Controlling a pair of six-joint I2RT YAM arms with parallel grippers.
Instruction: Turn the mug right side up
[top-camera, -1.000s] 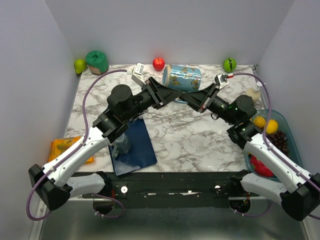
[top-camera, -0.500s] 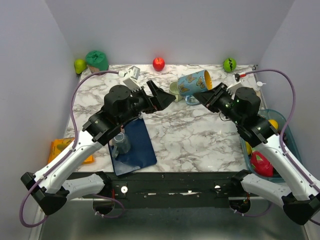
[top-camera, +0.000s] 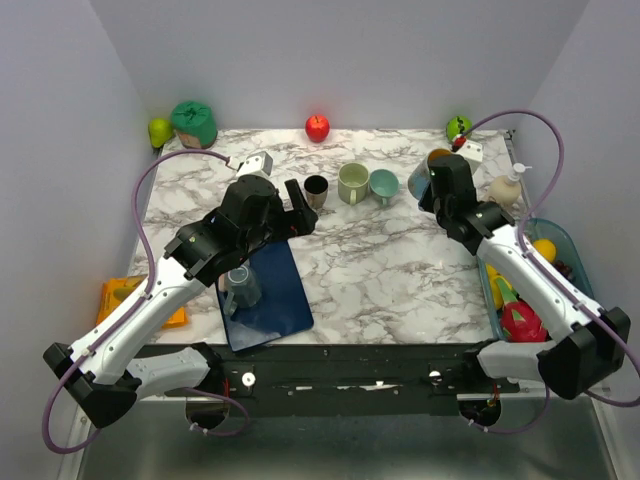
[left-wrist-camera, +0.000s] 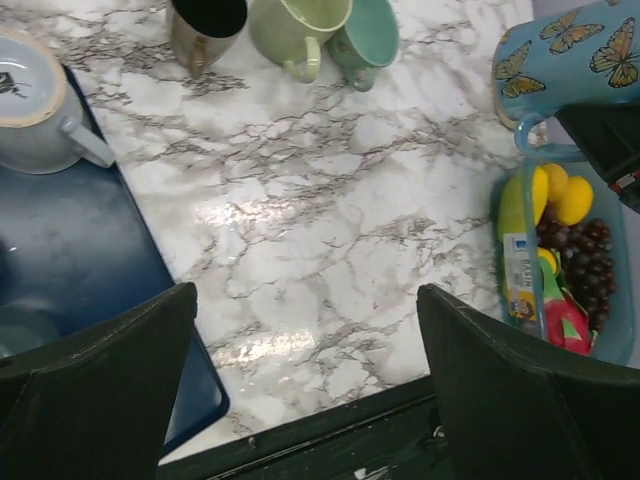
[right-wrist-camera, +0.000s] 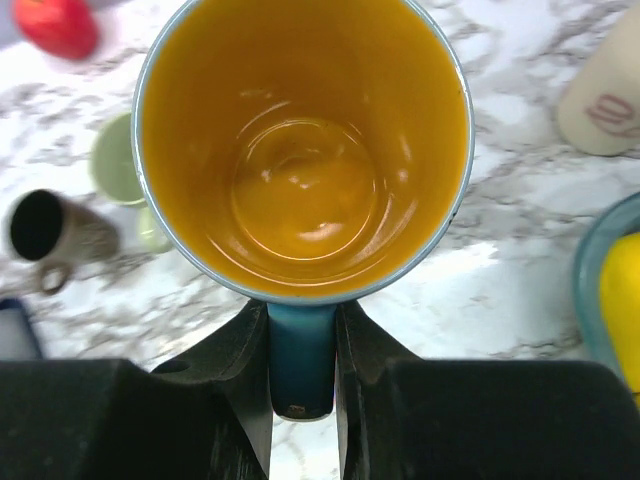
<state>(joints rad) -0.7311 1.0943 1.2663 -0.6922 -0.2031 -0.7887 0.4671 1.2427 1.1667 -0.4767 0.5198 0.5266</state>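
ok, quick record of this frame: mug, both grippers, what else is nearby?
mug: butterfly mug, mouth up, orange inside showing
right gripper: shut on the butterfly mug's handle
left gripper: open, empty, over the table by the blue mat
set down: cannot tell
nearby: dark mug, pale green mug and teal mug in a row to the butterfly mug's left

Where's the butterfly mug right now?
Top view, far right: the butterfly mug is held mouth-up by its handle in the right gripper, between the teal mug and the soap bottle.
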